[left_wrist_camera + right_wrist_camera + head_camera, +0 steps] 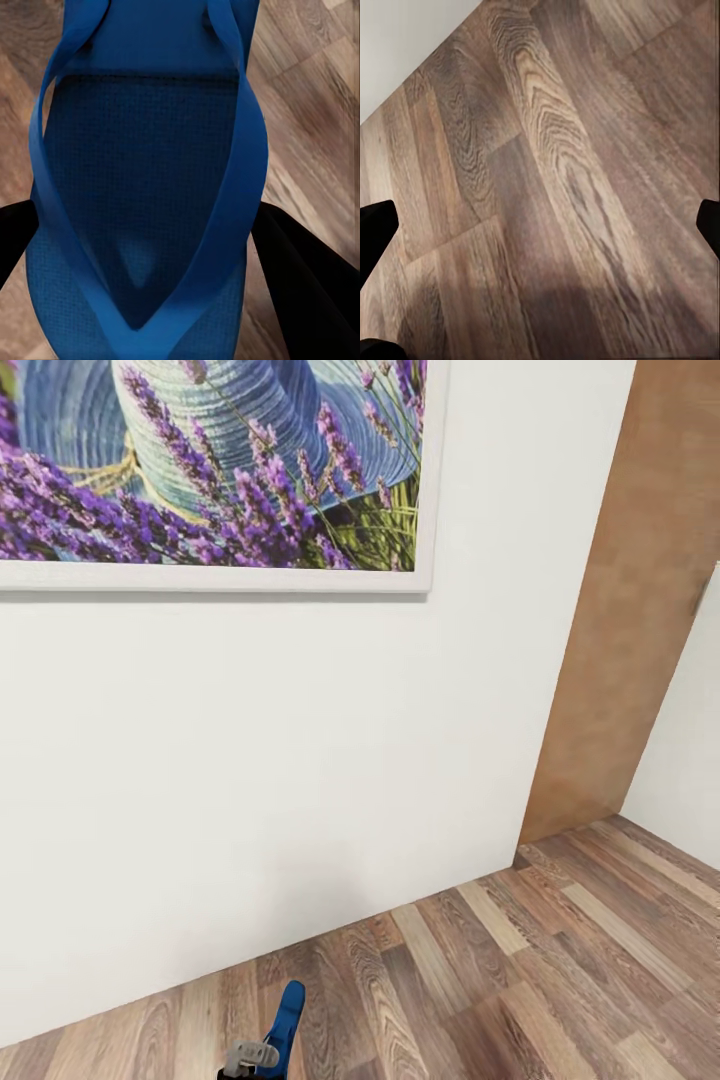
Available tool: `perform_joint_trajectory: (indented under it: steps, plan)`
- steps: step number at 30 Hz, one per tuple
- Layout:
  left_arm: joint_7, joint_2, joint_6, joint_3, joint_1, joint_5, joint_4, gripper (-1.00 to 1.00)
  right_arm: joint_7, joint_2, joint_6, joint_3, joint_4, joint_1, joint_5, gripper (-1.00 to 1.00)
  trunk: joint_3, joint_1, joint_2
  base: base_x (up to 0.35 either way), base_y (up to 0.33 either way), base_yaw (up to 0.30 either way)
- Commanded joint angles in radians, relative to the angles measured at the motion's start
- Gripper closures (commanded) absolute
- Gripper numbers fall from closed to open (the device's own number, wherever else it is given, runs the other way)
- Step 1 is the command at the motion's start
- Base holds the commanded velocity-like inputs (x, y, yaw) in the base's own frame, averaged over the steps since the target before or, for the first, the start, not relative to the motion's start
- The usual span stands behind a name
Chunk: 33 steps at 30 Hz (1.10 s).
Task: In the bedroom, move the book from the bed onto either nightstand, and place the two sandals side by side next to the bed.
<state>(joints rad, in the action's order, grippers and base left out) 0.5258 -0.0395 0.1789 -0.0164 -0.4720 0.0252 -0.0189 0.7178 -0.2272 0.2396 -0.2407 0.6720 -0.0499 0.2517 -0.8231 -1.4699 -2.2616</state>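
- Closest to us, at the bottom edge of the head view, our left end effector [250,1057] pinches one blue sandal [284,1015], which stands up out of it over the wood floor [560,970].
- Seen along the left wrist, the sandal [142,187] fills the span between the dark fingers [311,285], strapped top side facing the camera and the thin straps meeting in a V.
- We judge it light, flat and somewhat bendy, likely foam; a hold across the sole near the middle should carry it better than a strap, which would let it swing.
- Our right end effector [540,225] is spread, with nothing but floor between its fingertips.
- Further off stand the white wall [250,780], the lavender painting [210,460] and a brown door [630,610].
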Motion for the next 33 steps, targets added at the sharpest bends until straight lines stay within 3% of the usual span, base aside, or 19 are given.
perform_joint_trajectory:
  steps: [1, 19, 33]
  plan:
    - [0.003, 0.000, 0.004, -0.002, 0.000, 0.002, 0.001, 1.00, 0.003, 0.000, 0.009, -0.002, 0.000, -0.001, 0.009, -1.00, -0.001, 0.000, 0.000, 0.001, 0.000, -0.216]
    - [0.003, 0.000, 0.004, -0.002, 0.000, 0.002, 0.001, 1.00, 0.004, 0.000, 0.006, -0.002, 0.000, -0.001, 0.009, -1.00, -0.001, 0.000, 0.000, 0.011, 0.000, -0.182]
    - [0.003, -0.002, 0.004, -0.002, 0.000, 0.002, 0.000, 1.00, 0.005, 0.000, 0.006, -0.001, 0.000, -0.001, 0.009, -1.00, -0.001, 0.000, 0.000, 0.288, 0.000, -0.006]
